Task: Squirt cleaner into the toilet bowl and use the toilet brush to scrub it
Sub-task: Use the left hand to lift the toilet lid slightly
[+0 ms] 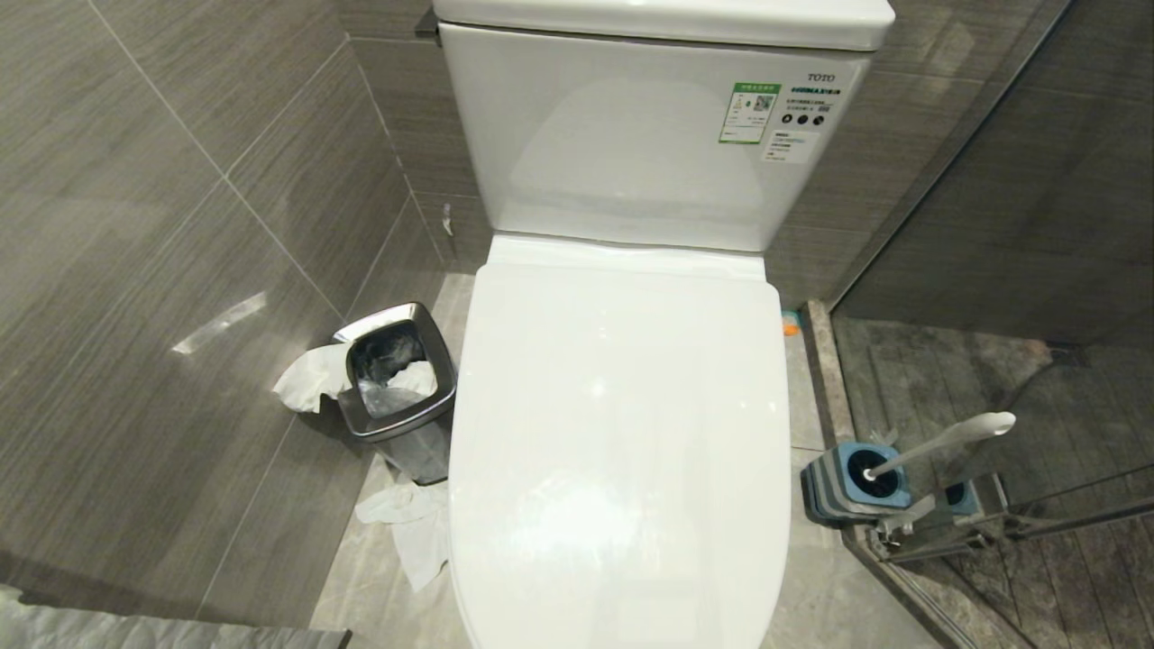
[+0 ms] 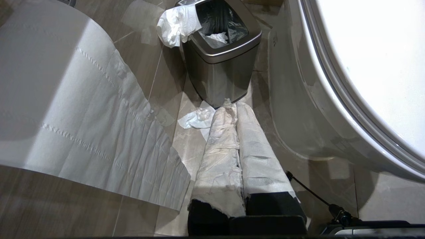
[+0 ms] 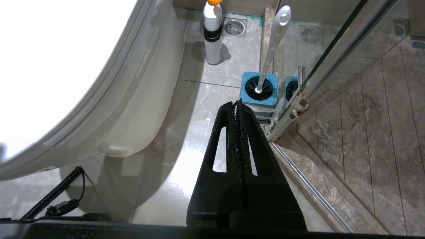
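Rightward of the lidded toilet bowl (image 1: 622, 433), the toilet brush (image 3: 274, 43) stands just ahead of the empty, closed right pincer (image 3: 238, 103), handle probably leaning away.

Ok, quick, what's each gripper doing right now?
Left gripper: shut, holding nothing, low beside the waste bin.
Right gripper: shut, empty, short of the toilet brush.

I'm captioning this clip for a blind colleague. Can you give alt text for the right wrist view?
The shut black end effector hangs over a tiled floor, pointing toward a white toilet brush standing in its blue holder. The toilet curves along one side, a white bottle with an orange cap stands beyond, and a glass shower door flanks the other side.
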Robot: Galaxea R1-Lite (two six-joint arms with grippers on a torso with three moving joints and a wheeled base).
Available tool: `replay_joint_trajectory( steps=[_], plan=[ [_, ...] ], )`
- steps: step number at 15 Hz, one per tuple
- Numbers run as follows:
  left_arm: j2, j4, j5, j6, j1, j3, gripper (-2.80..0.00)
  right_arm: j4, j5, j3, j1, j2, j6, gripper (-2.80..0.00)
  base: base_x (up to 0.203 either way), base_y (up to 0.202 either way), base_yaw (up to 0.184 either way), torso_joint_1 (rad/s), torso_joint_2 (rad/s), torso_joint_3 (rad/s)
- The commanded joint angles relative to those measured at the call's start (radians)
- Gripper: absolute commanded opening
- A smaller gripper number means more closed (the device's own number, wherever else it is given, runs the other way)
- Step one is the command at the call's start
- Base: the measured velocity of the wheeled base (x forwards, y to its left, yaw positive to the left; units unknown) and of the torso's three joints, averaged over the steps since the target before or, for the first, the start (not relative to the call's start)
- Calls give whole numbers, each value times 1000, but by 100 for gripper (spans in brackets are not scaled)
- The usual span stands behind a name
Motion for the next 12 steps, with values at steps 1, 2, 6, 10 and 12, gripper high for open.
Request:
replay_joint_trajectory(
  steps=[1,2,6,10,12],
  plan=[
    [1,1,0,0,0,2,-280,0,0,0,-1,1,1,-280,0,0,0,0,0,0],
    [1,0,0,0,0,2,-280,0,0,0,-1,1,1,-280,0,0,0,0,0,0],
    [1,0,0,-1,0,2,-280,0,0,0,-1,1,1,-280,0,0,0,0,0,0],
    [1,0,0,0,0,2,-280,0,0,0,-1,1,1,-280,0,0,0,0,0,0],
    [1,0,0,-2,0,2,-280,0,0,0,1,1,1,-280,0,0,0,0,0,0]
  ],
)
